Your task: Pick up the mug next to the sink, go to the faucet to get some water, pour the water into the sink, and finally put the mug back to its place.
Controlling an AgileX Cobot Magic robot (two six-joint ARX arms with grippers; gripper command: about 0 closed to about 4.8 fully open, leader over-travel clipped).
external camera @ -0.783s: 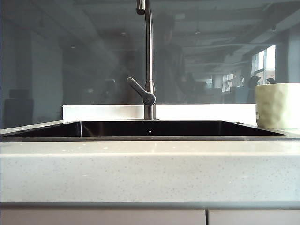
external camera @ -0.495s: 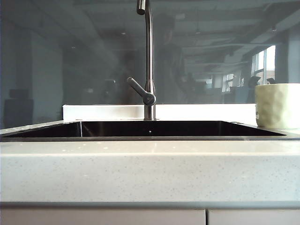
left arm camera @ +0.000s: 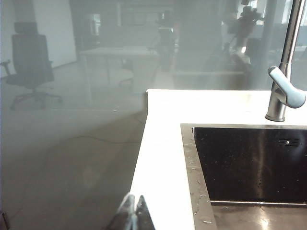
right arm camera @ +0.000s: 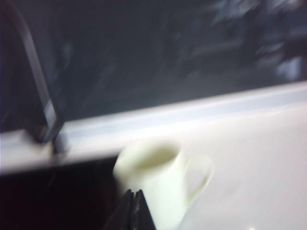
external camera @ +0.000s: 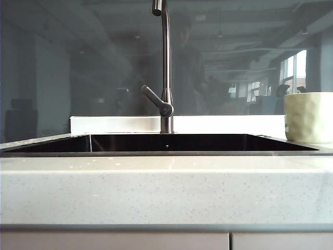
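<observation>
Both of your grippers are clenched and empty, the left gripper (left arm camera: 131, 211) by the sink (external camera: 166, 152), the right gripper (right arm camera: 133, 207) near the mug (external camera: 309, 117); the mug hasn't shifted from the countertop (external camera: 156, 187); pickup remains ahead.

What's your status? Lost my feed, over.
Left pincer shut, empty, beside the sink. Right pincer shut, empty, short of the mug. Mug upright on the counter, nothing in the way.

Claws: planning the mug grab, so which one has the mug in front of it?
The right claw, shut, faces the mug by the sink. The left claw, also shut, faces bare countertop.
</observation>
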